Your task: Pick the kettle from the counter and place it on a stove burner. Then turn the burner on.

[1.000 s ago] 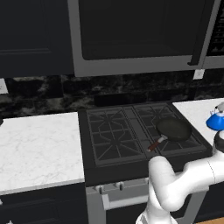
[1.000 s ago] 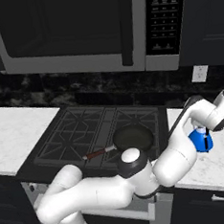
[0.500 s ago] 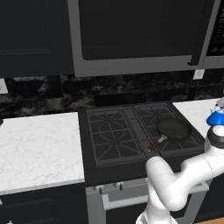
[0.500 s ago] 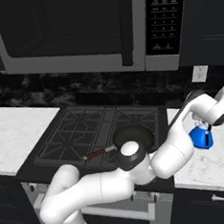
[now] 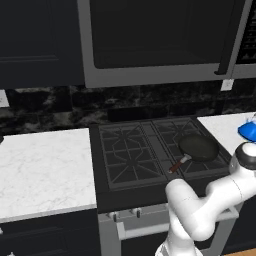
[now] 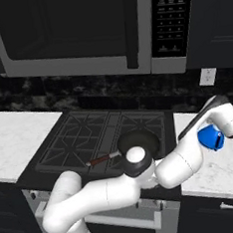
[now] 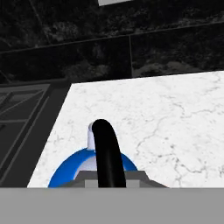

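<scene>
The bright-blue kettle [image 6: 211,137] is at the right counter [image 6: 224,166], just right of the black cooktop. Its body also shows at the right edge of the left base view as a blue patch [image 5: 248,131]. In the hand view its black arched handle [image 7: 106,153] rises straight up the middle, over the blue body [image 7: 65,175] and pale lid, with white marble [image 7: 175,113] behind. My gripper [image 7: 107,178] is shut on that handle from above, and the white hand [image 6: 230,120] sits over the kettle. The free front-left stove burner [image 5: 131,164] lies well to the left.
A black frying pan [image 5: 199,148] with a brown handle occupies the front-right burner. A microwave [image 6: 76,32] hangs low over the cooktop. A second marble counter [image 5: 42,170] lies left of the stove. My own arm [image 6: 120,188] arches across the stove front.
The kettle has edged slightly upward with the hand over it. The elbow has swung further left. Pan and stove are unchanged.
</scene>
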Robot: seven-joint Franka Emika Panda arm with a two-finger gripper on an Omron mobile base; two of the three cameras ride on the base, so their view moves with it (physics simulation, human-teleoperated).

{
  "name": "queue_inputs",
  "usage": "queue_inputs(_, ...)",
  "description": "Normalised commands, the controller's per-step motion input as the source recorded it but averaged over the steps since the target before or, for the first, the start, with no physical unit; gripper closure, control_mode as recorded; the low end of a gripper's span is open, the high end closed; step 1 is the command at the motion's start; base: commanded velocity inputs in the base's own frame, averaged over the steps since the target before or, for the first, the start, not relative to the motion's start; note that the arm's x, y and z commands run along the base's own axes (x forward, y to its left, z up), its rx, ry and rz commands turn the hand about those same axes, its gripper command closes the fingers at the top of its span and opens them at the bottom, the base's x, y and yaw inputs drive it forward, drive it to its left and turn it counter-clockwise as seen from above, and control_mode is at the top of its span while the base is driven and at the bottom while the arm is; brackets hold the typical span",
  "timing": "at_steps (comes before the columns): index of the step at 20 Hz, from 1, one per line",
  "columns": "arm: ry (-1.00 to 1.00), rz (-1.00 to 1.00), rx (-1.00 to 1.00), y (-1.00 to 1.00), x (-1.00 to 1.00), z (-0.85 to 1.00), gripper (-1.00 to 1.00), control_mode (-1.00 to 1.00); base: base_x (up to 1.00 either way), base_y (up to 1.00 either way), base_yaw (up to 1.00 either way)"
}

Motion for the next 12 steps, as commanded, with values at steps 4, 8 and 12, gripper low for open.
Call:
queue_inputs(4,-0.49,0.01,0.00,0.31,-0.46,0.05,1.00,-1.00,0.00,0.00,0.00)
queue_inputs(8,-0.57,0.09,0.00,0.88,-0.74,0.04,1.00,-1.00,0.00,0.00,0.00)
queue_inputs(12,-0.59,0.08,0.00,1.00,-0.67,0.01,1.00,-1.00,0.00,0.00,0.00)
